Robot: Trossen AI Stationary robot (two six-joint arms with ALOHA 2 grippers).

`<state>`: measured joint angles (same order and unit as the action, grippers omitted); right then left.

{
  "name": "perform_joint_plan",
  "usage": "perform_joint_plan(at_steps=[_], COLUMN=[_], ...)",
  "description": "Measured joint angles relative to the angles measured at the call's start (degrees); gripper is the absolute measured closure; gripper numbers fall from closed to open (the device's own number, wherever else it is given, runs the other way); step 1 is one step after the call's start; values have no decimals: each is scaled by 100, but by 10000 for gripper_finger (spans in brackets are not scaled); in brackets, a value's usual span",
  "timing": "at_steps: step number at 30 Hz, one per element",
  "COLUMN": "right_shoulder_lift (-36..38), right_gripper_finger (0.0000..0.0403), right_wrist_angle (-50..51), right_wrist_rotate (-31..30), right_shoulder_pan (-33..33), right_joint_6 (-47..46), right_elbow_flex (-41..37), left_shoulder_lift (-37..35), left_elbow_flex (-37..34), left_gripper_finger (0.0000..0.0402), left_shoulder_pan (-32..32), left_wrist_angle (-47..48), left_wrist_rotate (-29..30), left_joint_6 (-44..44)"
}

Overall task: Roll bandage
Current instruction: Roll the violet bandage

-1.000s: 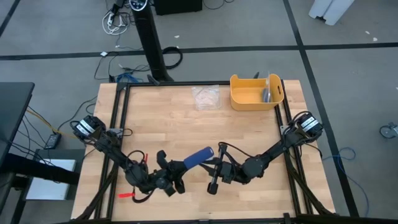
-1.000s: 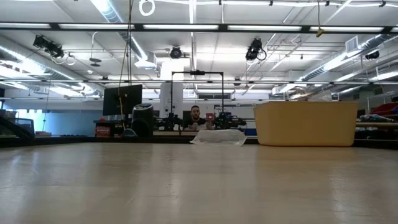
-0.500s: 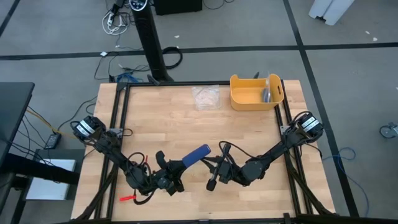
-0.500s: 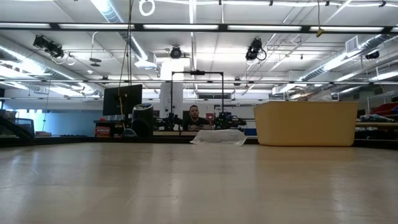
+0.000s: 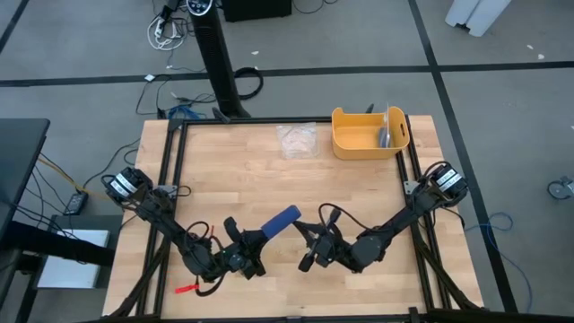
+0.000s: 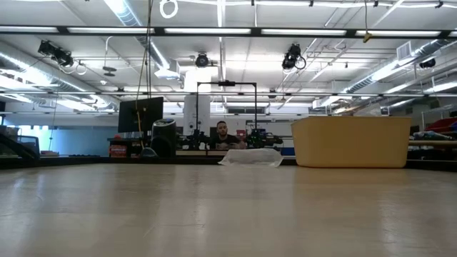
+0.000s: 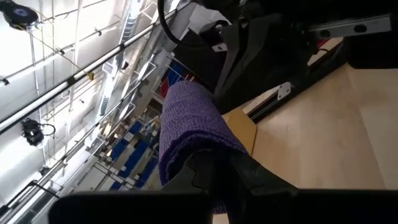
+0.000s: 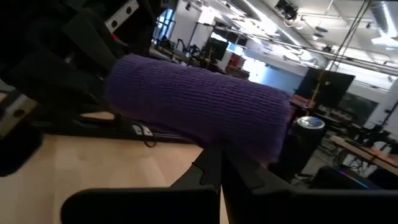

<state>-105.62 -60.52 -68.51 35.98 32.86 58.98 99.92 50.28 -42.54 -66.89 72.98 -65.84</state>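
Note:
The bandage is a dark-blue roll of cloth near the table's near edge, at the middle. It also shows in the left wrist view and the right wrist view. My left gripper is shut on the roll's near-left end. My right gripper is shut, just to the right of the roll, with its fingertips pointing at the roll's side. My left gripper pinches the roll's lower end between its two fingers, coming from the near left and lying along the roll. The roll sticks out past the fingertips, slanting toward the far right, and is clear of the table. My right gripper's shut fingertips stand at the roll's side; I cannot tell whether they touch it.
A yellow tub stands at the far right corner and also shows in the low view. A clear plastic wrapper lies left of it. A small red thing hangs on my left arm at the near left. Bare wood lies between the arms and the tub.
My left gripper has carried the roll a little toward the table's far left. My right gripper has moved slightly toward the far edge, and stays beside the roll.

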Motion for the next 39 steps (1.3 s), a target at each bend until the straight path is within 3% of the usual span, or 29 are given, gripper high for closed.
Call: perform_joint_plan(at_steps=[7, 12, 19, 24, 27, 31, 39], right_shoulder_lift=[1, 0, 2, 0, 0, 0, -2], right_gripper_finger=[385, 374, 381, 386, 387, 386, 391], right_wrist_angle=[10, 56, 72, 89, 113, 115, 158], right_wrist_rotate=[-567, -843, -993, -993, -993, -993, -993], right_shoulder_pan=[201, 504, 752, 741, 706, 701, 702], right_joint_6=[112, 193, 190, 169, 166, 154, 151], right_elbow_flex=[0, 0, 0, 0, -2, -4, -7], left_shoulder_lift=[0, 0, 0, 0, 0, 0, 562], left_elbow_flex=[0, 0, 0, 0, 0, 0, 4], left_gripper_finger=[383, 383, 383, 383, 383, 383, 383], left_shoulder_pan=[0, 42, 135, 411, 649, 954, 1562], left_wrist_angle=[356, 1269, 3724, 5536, 6359, 6892, 6834], left_wrist_rotate=[203, 366, 295, -563, -850, -1045, -1534], left_joint_6=[785, 1962, 4991, 7426, 8380, 8848, 8878])
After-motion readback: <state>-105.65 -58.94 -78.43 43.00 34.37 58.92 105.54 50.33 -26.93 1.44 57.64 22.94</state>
